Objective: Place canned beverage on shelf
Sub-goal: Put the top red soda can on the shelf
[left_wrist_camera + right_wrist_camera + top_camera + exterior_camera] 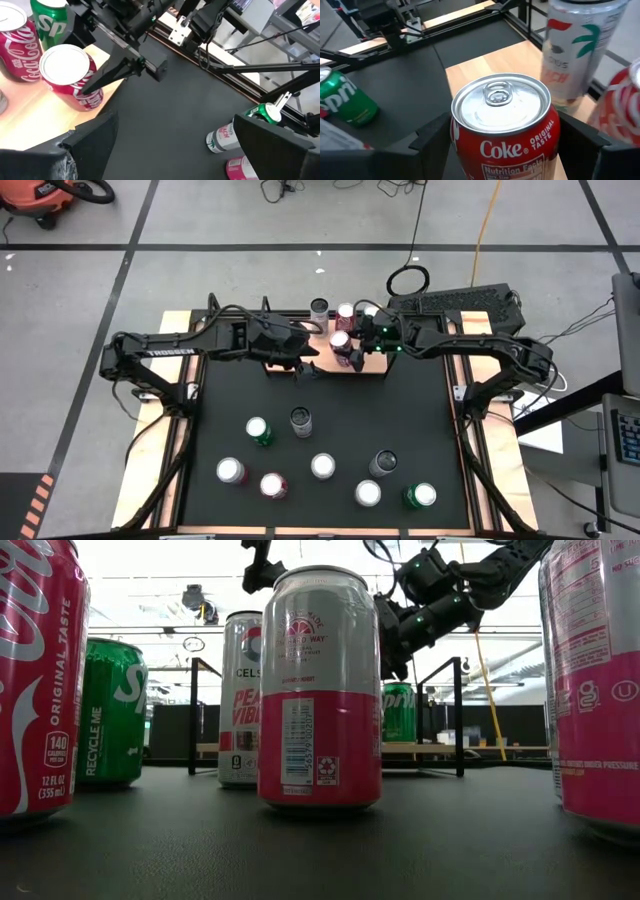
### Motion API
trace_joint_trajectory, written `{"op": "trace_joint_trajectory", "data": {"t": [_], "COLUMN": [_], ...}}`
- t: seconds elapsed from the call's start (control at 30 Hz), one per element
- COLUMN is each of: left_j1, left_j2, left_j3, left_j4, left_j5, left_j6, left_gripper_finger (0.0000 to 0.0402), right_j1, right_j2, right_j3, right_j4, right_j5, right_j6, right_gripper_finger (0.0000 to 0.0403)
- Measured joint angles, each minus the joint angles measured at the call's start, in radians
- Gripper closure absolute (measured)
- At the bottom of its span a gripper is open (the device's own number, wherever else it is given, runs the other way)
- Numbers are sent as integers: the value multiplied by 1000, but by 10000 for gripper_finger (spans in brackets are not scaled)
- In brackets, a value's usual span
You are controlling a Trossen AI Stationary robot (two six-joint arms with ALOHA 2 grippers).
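Right pincer (502,145) | clamps Coke can (504,125) | on shelf (485,67)

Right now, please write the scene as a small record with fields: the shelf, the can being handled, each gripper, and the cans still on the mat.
shelf: flat light-brown wooden shelf at the far edge of the black mat
can in work: red Coke can, upright on the shelf
right gripper: fingers on both sides of the Coke can, which stands on the shelf
left gripper: open, empty, over the mat near the shelf
other cans on shelf: three, among them a tall white can
cans left on mat: eight, all upright
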Motion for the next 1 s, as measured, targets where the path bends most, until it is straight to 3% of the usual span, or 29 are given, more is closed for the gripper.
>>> {"op": "trace_joint_trajectory", "data": {"t": [0.8,1.0], "left_j1": [0,0], "left_j2": [0,0], "left_j3": [0,0], "left_j4": [0,0], "left_j5": [0,0], "left_j6": [25,25], "left_gripper_finger": [4,4], "right_j1": [-11,-11], "right_j2": [24,24], "right_j3": [1,1], "right_j4": [-40,-51], "right_j5": [-4,-1], "right_j6": [-62,-62], "right_gripper_finger": [133,106]}}
